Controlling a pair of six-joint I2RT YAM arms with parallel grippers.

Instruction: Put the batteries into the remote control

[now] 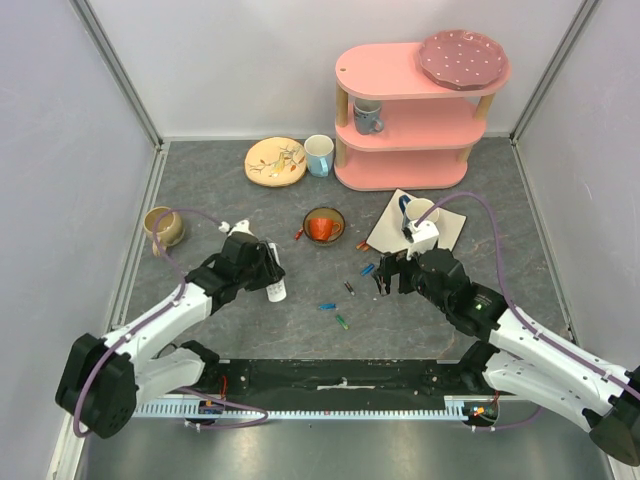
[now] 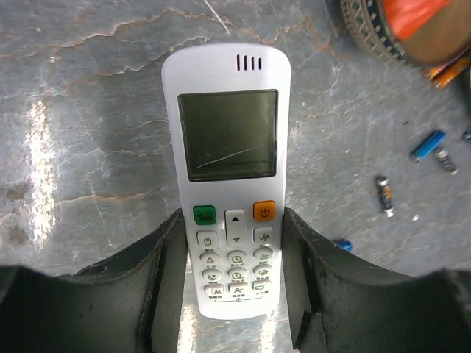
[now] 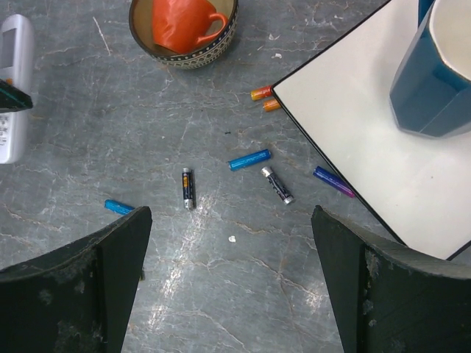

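The job is just starting: the left claw (image 2: 234, 246) squeezes the remote (image 2: 227, 147), which is held buttons up above the table (image 2: 81, 110), and the right claw (image 3: 229, 220) hangs wide apart over the batteries (image 3: 188, 188), all loose with none picked up yet.

2 white arms (image 1: 160, 322), blk joints (image 1: 95, 385), purple cables (image 1: 487, 213)

The grey marbled table (image 1: 250, 215) bears scattered batteries (image 3: 249, 159), a patterned bowl (image 3: 184, 58), a white square mat (image 3: 353, 147) and a pink shelf (image 1: 400, 179).
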